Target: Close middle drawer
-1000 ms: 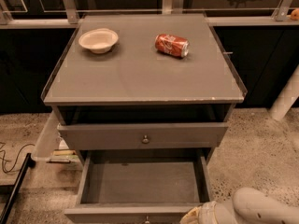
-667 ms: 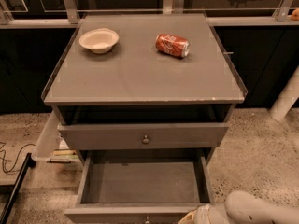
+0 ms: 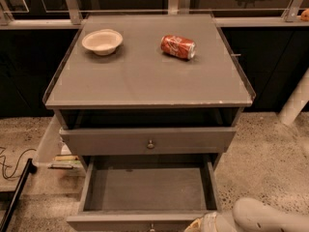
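Note:
The middle drawer (image 3: 148,188) of the grey cabinet stands pulled far out, its plain grey inside empty. Its flat front (image 3: 130,222) runs along the bottom edge of the camera view, and its small round knob (image 3: 152,227) just shows there. The top drawer front (image 3: 120,140) with a like knob (image 3: 150,143) sits above it. The lowest drawer is hidden. My gripper (image 3: 205,224) is at the bottom right, right beside the right end of the middle drawer's front, with the white arm (image 3: 270,215) behind it.
On the cabinet top (image 3: 145,76) stand a cream bowl (image 3: 102,41) at the back left and a red soda can (image 3: 178,46) lying on its side at the back right. A black cable (image 3: 12,161) lies on the speckled floor at left. A white post (image 3: 297,100) stands at right.
The white arm and gripper have moved a little down, beside the right end of the middle drawer's front. The drawer stands as far out as before.

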Controlling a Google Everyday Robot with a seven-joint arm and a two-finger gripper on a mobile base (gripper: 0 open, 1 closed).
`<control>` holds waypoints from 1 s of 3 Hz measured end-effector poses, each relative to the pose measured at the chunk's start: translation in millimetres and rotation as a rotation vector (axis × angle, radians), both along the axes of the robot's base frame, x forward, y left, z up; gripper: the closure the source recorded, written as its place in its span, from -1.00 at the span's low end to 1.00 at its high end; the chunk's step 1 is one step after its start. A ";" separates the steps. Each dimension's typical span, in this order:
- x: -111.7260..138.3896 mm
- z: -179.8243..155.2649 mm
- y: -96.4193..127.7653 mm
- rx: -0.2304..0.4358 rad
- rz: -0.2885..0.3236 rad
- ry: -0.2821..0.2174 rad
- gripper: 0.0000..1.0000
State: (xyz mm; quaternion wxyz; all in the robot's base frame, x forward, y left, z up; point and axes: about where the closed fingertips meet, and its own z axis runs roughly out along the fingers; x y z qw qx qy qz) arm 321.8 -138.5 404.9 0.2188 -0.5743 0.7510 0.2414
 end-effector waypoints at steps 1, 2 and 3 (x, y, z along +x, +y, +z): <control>0.0 0.0 0.0 0.000 0.000 0.000 -0.32; 0.0 -0.1 0.1 0.000 0.000 0.000 -0.79; 0.0 -0.1 0.1 0.000 0.000 0.000 -1.00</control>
